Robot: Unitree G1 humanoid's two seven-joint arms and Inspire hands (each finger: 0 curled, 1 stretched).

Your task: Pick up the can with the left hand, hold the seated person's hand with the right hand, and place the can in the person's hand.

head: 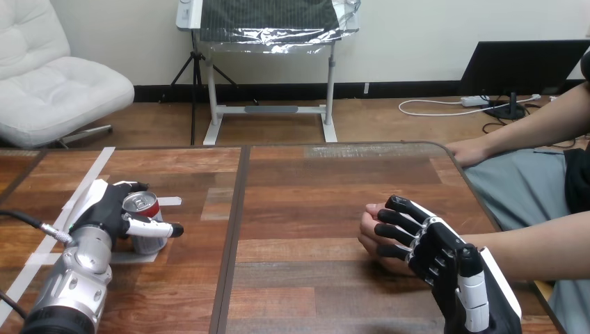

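Note:
A silver and red can stands upright on the wooden table at the near left. My left hand is open around it, with the thumb across its front and the fingers behind it. At the near right the person's hand rests on the table, its forearm coming in from the right. My right hand is held up in front of that hand, and its fingers are mostly open. Most of the person's palm is hidden behind them.
The person's other hand rests on the table's far right edge. Strips of white tape run across the table's left part around the can. A dark seam divides the table down its middle.

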